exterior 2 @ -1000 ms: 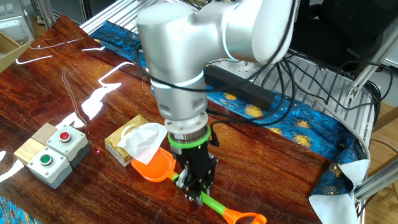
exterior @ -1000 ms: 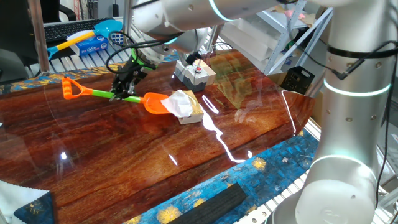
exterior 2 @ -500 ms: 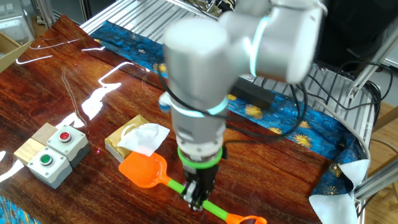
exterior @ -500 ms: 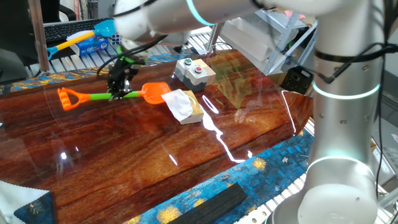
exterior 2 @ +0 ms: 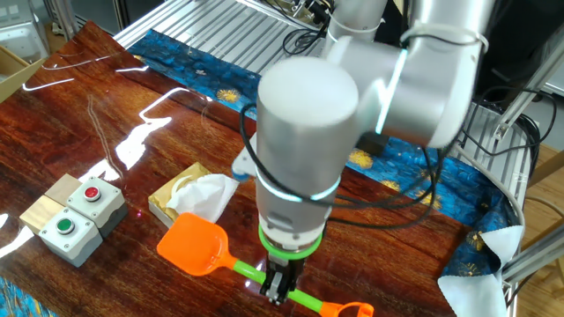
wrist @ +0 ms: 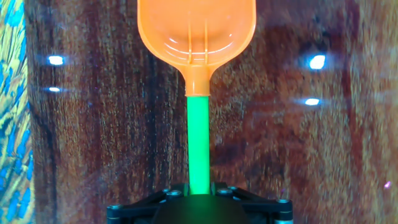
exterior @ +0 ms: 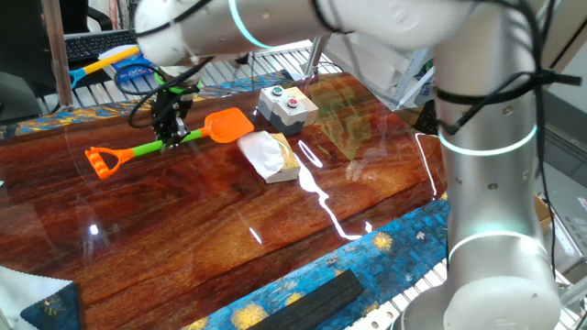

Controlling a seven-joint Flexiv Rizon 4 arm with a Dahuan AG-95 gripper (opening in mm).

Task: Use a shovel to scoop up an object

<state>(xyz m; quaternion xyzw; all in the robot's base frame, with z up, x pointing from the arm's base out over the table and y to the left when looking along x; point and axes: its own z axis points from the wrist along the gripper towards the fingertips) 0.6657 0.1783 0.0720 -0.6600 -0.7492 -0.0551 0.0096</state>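
Wood-grain table (exterior: 183,238) carries the tissue box (exterior: 271,155), which lies just beyond the shovel (exterior 2: 207,253) blade, off to one side of its line. Clamped on the green shaft, the gripper (exterior 2: 278,289) holds the shovel, long axis running blade-first past the box.

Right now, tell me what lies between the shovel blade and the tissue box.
Nothing but bare table. In the other fixed view the shovel blade sits just short of the tissue box, a thin strip of wood between them.
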